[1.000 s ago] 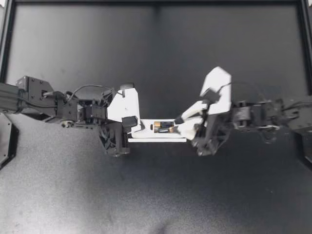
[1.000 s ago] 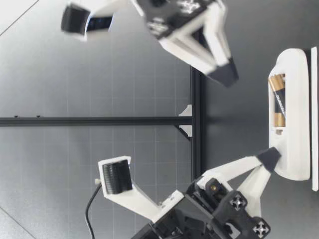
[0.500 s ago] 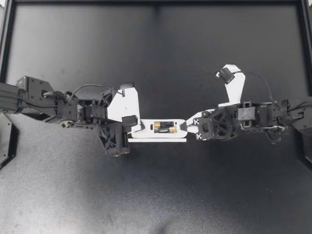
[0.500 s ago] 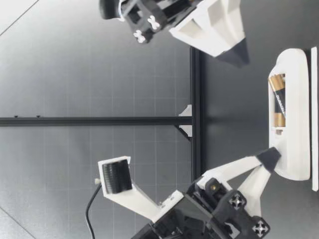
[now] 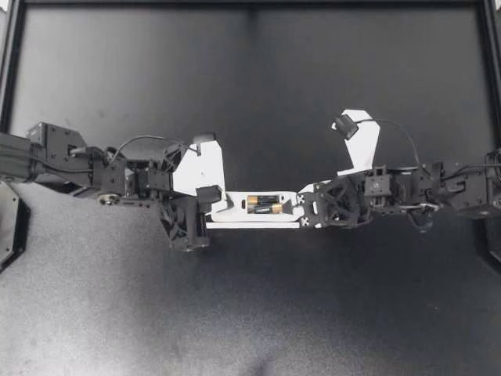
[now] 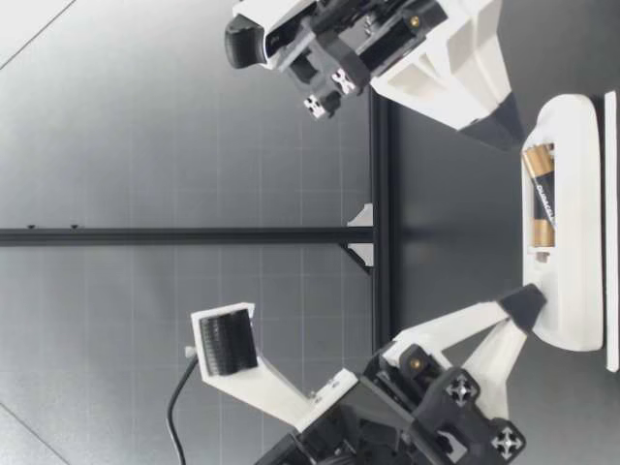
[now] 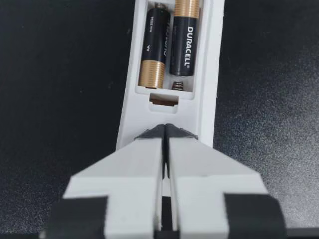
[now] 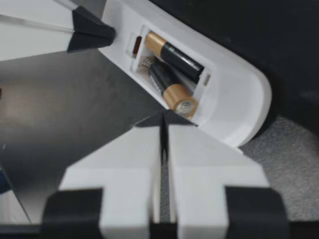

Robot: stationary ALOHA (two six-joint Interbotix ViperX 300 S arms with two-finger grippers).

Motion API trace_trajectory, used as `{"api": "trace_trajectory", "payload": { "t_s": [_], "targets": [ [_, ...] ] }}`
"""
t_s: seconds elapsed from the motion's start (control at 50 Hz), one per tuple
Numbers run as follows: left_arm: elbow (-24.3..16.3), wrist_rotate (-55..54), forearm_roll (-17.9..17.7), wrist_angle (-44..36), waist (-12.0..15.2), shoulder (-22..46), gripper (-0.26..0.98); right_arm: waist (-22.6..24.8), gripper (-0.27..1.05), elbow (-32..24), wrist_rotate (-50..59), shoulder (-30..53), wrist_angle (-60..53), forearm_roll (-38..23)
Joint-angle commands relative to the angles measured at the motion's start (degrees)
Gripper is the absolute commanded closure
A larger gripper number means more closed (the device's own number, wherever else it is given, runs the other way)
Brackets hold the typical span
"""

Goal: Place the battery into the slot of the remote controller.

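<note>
Top view: battery (image 5: 264,204) sits in the remote (image 5: 239,215) slot between left gripper (image 5: 222,205) and right gripper (image 5: 302,205), both closed and empty; the right has moved in.

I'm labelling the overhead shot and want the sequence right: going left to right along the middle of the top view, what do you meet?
My left gripper → bare end of the remote controller → batteries in its slot → my right gripper.
</note>
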Motion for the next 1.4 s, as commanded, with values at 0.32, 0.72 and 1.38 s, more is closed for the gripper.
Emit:
{"api": "trace_trajectory", "payload": {
  "t_s": [0.32, 0.72, 1.38],
  "targets": [
    [0.0, 0.0, 0.0, 0.3, 0.2, 0.0, 0.90, -1.1, 0.89, -2.3, -0.4, 1.1, 0.4, -0.5],
    [0.1, 0.0, 0.0, 0.3, 0.2, 0.1, 0.90, -1.0, 0.89, -4.4, -0.4, 2.4, 4.0, -2.8],
    [-6.5, 0.4, 0.0, -2.3, -0.8, -0.6, 0.90, -1.3, 0.89, 0.1, -4.3, -11.7, 10.1, -13.5]
  ]
}}
